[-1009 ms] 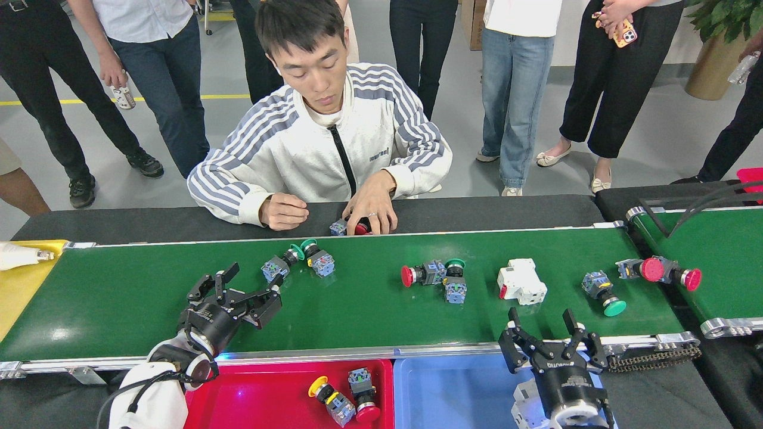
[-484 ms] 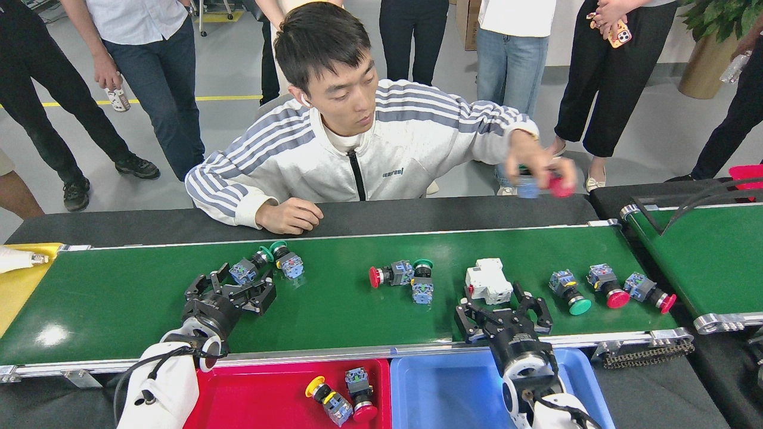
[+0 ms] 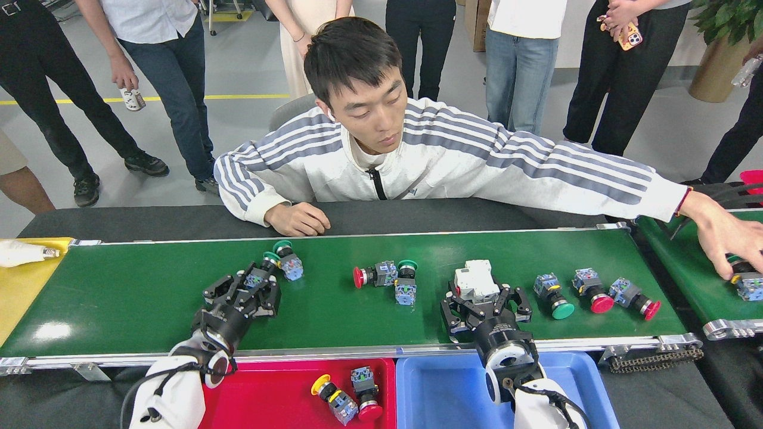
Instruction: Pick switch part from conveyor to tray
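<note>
On the green conveyor [image 3: 334, 310] the left tool [image 3: 253, 285] sits with its fingers closed on a blue-bodied, green-capped switch part [image 3: 260, 275]; a second green-capped switch [image 3: 287, 261] lies touching that one on its far side. The right tool [image 3: 481, 294] has its fingers on either side of a white breaker block [image 3: 475, 279], whether touching it I cannot tell. Between the two tools lie a red-capped switch [image 3: 371, 275] and a green-capped one [image 3: 406, 281], touching each other. To the right of the breaker stand three more switches in a row, green [image 3: 554, 295], red [image 3: 591, 291] and red [image 3: 633, 297]. Below the belt's near rail, the red tray [image 3: 268, 399] holds two switches [image 3: 349, 398], and the blue tray [image 3: 441, 393] is beside it. A person in a striped jacket [image 3: 429, 161] leans over the far side of the worktop, one hand [image 3: 724, 238] reaching onto the second green belt [image 3: 691, 268] at right.
</note>
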`<state>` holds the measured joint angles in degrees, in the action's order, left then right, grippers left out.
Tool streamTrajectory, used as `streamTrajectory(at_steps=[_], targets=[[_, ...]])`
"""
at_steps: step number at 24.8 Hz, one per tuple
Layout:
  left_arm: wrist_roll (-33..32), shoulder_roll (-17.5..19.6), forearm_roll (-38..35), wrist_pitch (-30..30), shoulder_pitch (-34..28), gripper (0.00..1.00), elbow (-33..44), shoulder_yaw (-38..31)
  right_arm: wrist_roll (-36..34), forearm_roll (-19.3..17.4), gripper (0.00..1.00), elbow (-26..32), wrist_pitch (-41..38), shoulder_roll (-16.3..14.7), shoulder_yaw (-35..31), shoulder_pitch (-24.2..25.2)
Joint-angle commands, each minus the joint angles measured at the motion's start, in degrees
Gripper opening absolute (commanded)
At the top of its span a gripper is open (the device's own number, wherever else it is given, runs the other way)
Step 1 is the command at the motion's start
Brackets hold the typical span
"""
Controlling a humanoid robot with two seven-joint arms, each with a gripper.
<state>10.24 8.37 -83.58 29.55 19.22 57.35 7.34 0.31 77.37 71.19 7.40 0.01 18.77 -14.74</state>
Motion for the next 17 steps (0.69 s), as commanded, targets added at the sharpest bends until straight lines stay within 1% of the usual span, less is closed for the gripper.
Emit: streamTrajectory(at_steps=[1, 2, 3, 4, 5, 6, 7, 8, 9, 12, 14, 15, 17], targets=[[0.21, 1.99, 0.09, 10.35, -5.41, 0.05, 10.75, -0.49, -1.89, -0.64, 0.03, 8.26, -2.74, -3.00, -0.58, 3.65], [0.04, 2.96, 0.18, 12.90, -8.58, 0.06, 15.24, -0.58, -2.50, -1.08, 0.03, 11.69, -3.89, -4.06, -0.58, 6.48], [-0.05, 4.02, 0.35, 15.45, -13.15, 0.08, 21.13, -0.66, -3.03, -1.79, 0.04, 16.26, -5.56, -5.29, -0.58, 10.69], [-0.05, 4.63, 0.35, 15.45, -16.92, 0.11, 25.60, -0.58, -3.03, -2.05, 0.06, 19.68, -6.78, -5.90, -0.58, 14.20], [-0.31, 4.63, 0.00, 15.45, -20.35, 0.19, 28.86, -0.58, -3.12, -2.05, 0.15, 22.58, -8.10, -6.43, -0.49, 17.36], [-0.75, 4.63, -0.09, 15.45, -23.09, 0.31, 30.89, -0.58, -3.12, -2.05, 0.29, 24.00, -9.25, -6.69, -0.40, 19.75], [-1.54, 4.28, -0.18, 15.45, -25.46, 0.52, 33.00, -0.66, -3.38, -1.96, 0.70, 24.61, -10.57, -6.52, -0.32, 21.77], [-2.51, 3.58, -0.35, 15.45, -27.39, 0.86, 34.76, -0.84, -4.08, -1.96, 1.00, 24.61, -11.71, -5.90, -0.05, 22.82], [-2.86, 2.96, -0.35, 15.45, -28.54, 1.00, 35.72, -0.93, -4.44, -1.96, 1.00, 24.44, -12.41, -5.81, 0.30, 23.17], [-2.86, 1.82, -0.18, 15.45, -30.47, 1.00, 36.69, -1.10, -4.44, -1.96, 1.00, 24.53, -14.08, -5.73, 1.00, 24.32], [-2.86, 1.65, -0.18, 13.78, -30.56, 1.00, 36.87, -2.07, -4.44, -2.05, 1.00, 24.61, -14.00, -5.46, 0.74, 24.23], [-2.86, 0.94, 0.44, 10.09, -30.73, 1.00, 37.04, -3.83, -4.52, -2.14, 1.00, 24.70, -13.91, -5.37, 0.48, 24.14], [-2.86, -2.49, 0.53, -1.16, -31.26, 1.00, 37.31, -7.78, -4.70, -2.40, 1.00, 24.97, -13.73, -5.29, -1.99, 24.14]])
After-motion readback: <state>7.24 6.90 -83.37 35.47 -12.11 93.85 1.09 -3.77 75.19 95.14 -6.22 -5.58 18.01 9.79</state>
